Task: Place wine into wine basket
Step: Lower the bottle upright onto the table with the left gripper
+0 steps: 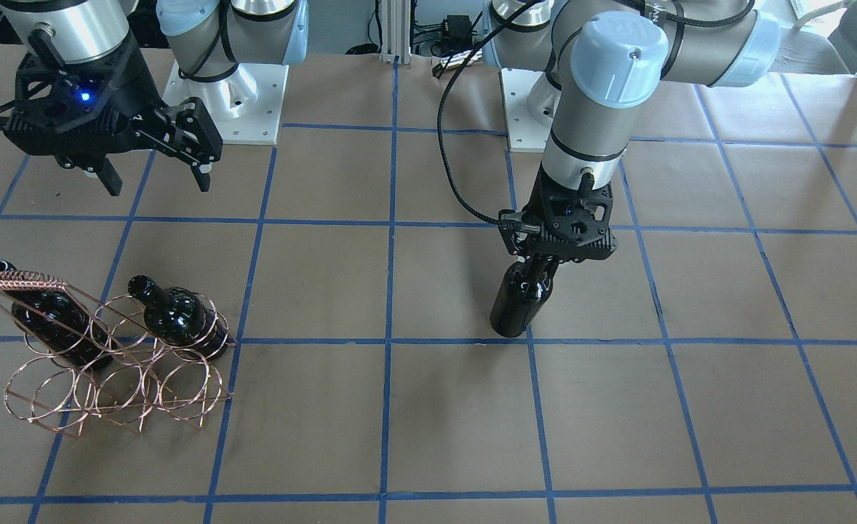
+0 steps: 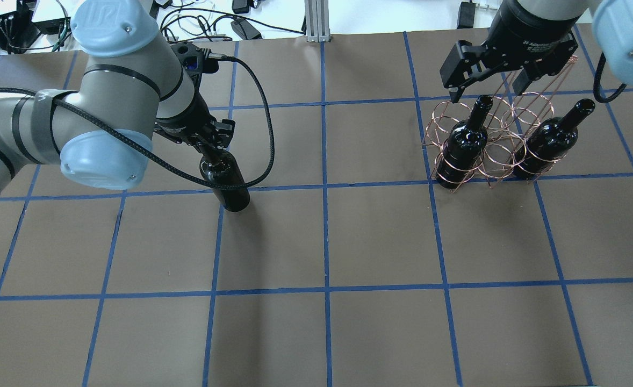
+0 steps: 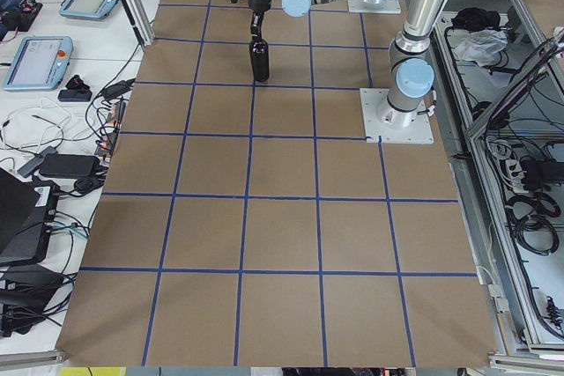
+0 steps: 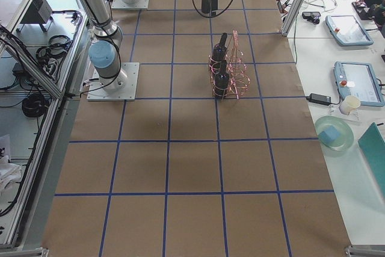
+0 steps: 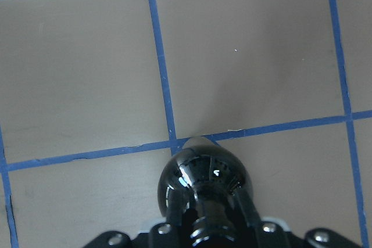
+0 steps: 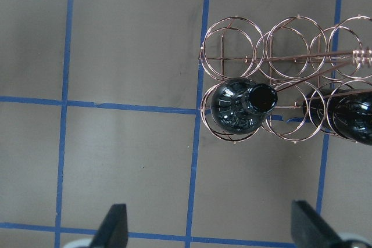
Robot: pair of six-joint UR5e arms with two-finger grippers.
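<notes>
One likely heavy, slick glass wine bottle (image 1: 518, 309) is being pinched at its neck by the left gripper (image 1: 543, 263) fingers, the right gripper (image 6: 212, 227) gaping empty.

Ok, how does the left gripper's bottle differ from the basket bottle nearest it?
The gripped wine bottle stands outside the wine basket, over bare table; the basket bottle sits in a wire ring. The left gripper is shut on the first's neck; no gripper holds the second. Both are black, glossy, upright.
</notes>
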